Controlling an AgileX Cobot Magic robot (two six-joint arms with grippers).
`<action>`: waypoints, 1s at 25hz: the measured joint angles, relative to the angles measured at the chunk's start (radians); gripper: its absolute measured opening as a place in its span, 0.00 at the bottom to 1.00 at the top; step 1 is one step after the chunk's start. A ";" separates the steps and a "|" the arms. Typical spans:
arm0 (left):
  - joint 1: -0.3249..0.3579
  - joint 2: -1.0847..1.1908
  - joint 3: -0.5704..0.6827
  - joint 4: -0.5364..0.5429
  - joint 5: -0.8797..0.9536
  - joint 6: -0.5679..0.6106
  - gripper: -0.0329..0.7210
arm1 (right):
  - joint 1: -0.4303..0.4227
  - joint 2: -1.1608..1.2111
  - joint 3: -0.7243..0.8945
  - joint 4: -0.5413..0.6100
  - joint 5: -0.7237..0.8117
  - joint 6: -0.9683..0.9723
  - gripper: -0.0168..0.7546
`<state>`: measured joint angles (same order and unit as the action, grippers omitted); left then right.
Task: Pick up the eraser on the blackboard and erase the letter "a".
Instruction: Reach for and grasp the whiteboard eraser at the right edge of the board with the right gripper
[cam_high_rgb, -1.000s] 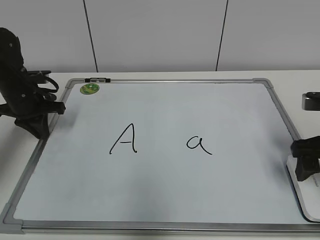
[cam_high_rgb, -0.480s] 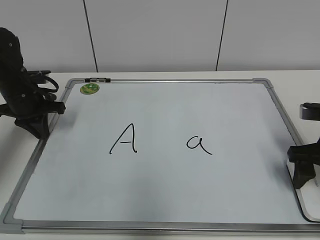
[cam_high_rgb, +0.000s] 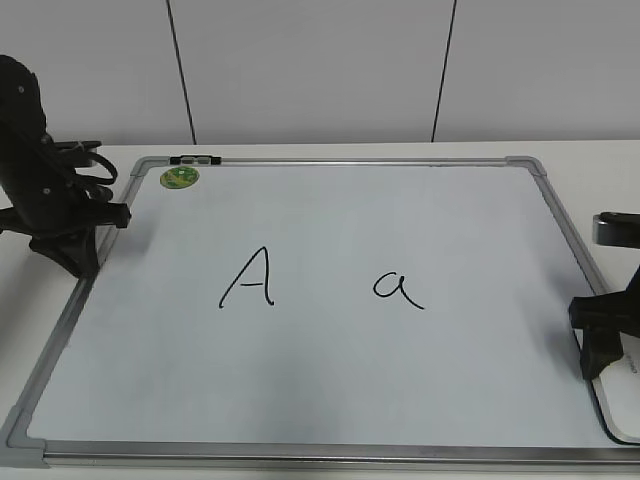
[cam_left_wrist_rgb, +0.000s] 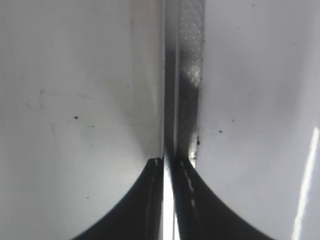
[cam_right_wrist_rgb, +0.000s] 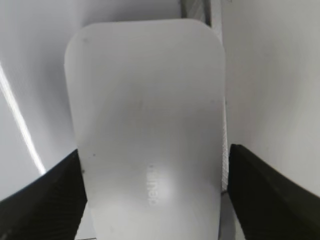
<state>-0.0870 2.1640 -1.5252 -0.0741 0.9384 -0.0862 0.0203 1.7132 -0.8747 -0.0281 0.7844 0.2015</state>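
Note:
The blackboard (cam_high_rgb: 330, 215) lies flat on the table and bears a capital "A" (cam_high_rgb: 250, 280) and the letter "a" (cam_high_rgb: 398, 290). The eraser (cam_high_rgb: 622, 398) lies at the board's right edge, partly outside the exterior view. In the right wrist view the eraser (cam_right_wrist_rgb: 147, 125) fills the frame, with its grey text on top. My right gripper (cam_right_wrist_rgb: 152, 200) is open and its jaws stand on either side of the eraser; one black finger shows in the exterior view (cam_high_rgb: 600, 345). My left gripper (cam_left_wrist_rgb: 168, 165) is shut on the board's left frame (cam_left_wrist_rgb: 190, 75), and it also shows in the exterior view (cam_high_rgb: 75, 250).
A round green sticker (cam_high_rgb: 179, 178) and a small black clip (cam_high_rgb: 195, 159) sit at the board's far left corner. A white wall with dark seams stands behind the table. White table surface borders the board on both sides.
My right gripper has come down and a little toward the front, lower around the eraser. The left arm, the board and the letters have not moved.

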 joint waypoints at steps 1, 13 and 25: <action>0.000 0.000 0.000 0.000 0.000 0.000 0.12 | 0.000 0.002 0.000 0.000 0.000 -0.002 0.84; 0.000 0.000 0.000 -0.001 0.000 0.000 0.12 | 0.000 0.002 0.000 0.007 -0.008 -0.011 0.70; 0.000 0.000 0.000 -0.004 0.000 -0.001 0.12 | 0.000 0.011 -0.048 0.013 0.062 -0.013 0.70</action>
<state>-0.0870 2.1640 -1.5252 -0.0779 0.9384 -0.0876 0.0203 1.7246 -0.9229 -0.0153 0.8460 0.1888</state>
